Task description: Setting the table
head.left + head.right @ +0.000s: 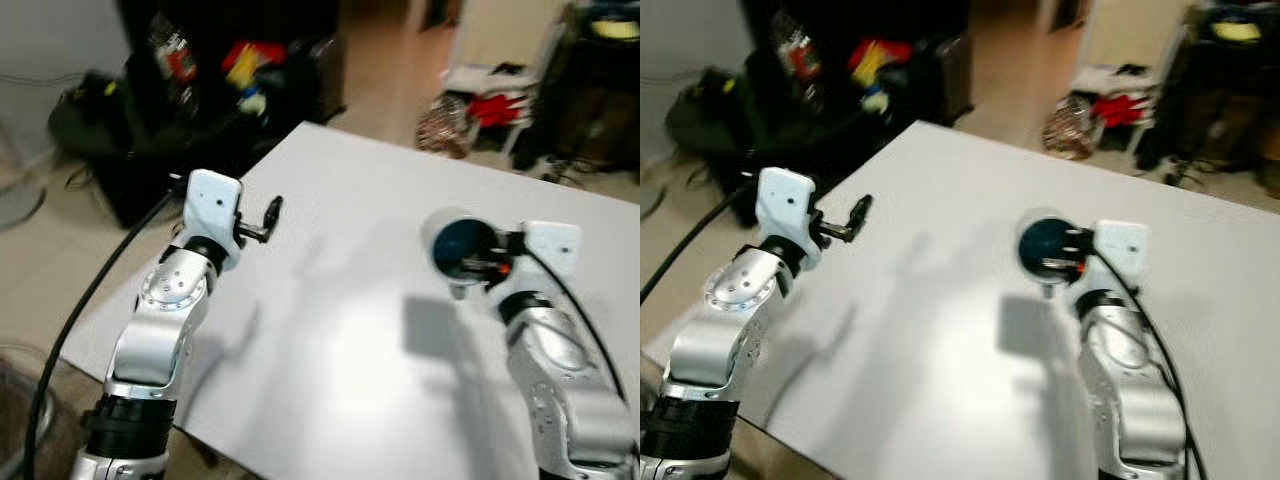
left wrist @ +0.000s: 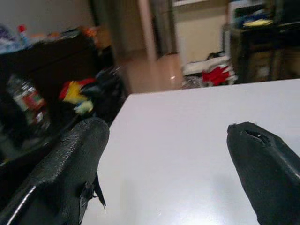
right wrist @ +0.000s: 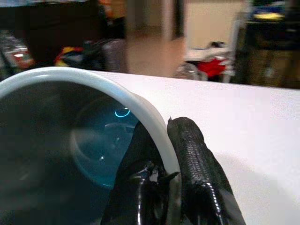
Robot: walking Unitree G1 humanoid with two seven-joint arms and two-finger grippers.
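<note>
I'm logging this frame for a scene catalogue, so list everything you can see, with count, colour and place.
Table: one, white, in front of the robot, bare apart from the cup.
Cup: one, white outside and dark blue inside, over the table's right part, rim pinched by the right gripper.
Clutter by the dark furniture: several red and yellow items, beyond the table's far left edge; too blurred to name.
Red cloth on a white rack: one, beyond the table's far side.
Black cables: two, one running along each arm.
Left gripper: one, black fingers spread, over the table's left edge, holding nothing.
Right gripper: one, black fingers closed on the cup's rim.
</note>
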